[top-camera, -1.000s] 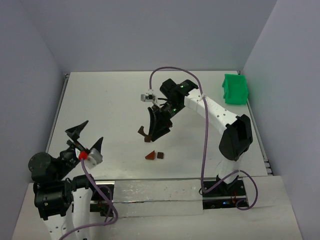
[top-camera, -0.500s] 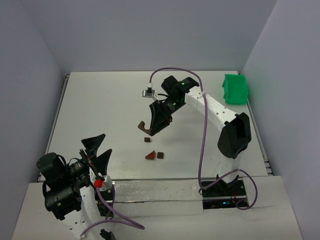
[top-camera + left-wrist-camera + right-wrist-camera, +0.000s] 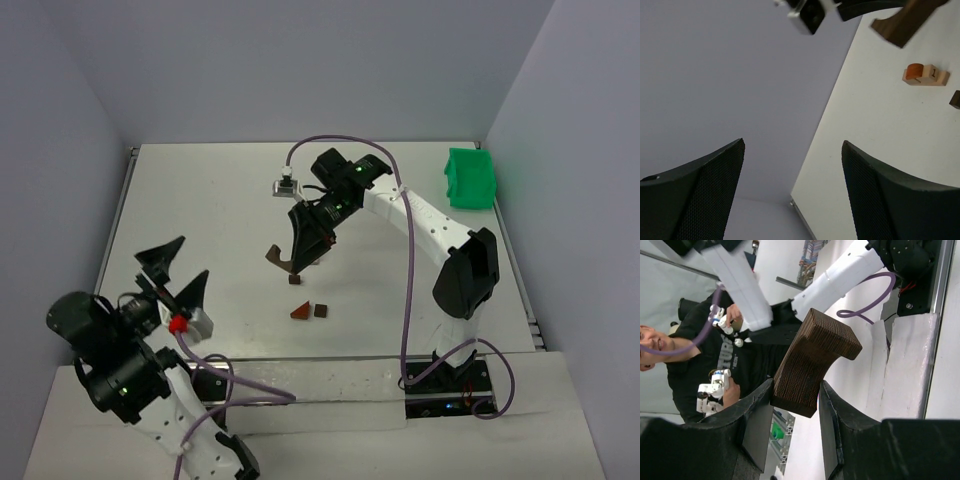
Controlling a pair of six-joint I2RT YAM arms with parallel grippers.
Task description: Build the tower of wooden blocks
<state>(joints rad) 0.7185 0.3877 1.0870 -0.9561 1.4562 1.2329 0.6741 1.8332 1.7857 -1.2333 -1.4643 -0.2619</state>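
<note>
My right gripper hangs over the middle of the table, shut on a dark brown arch-shaped wood block. In the right wrist view that block is pinched between both pads of the gripper. Just below and to the right of it stands a tiny stack, tan with a reddish-brown piece, also visible in the left wrist view. A reddish wedge and a dark cube lie nearer the front. My left gripper is open and empty at the front left, tilted up.
A green bin stands at the back right corner. The table's left edge runs beside my left gripper, with the grey wall beyond. A purple cable loops along the right arm.
My right gripper has carried the arch block a little to the left. The left arm swung toward its base and came back near where it began, jaws still apart.
</note>
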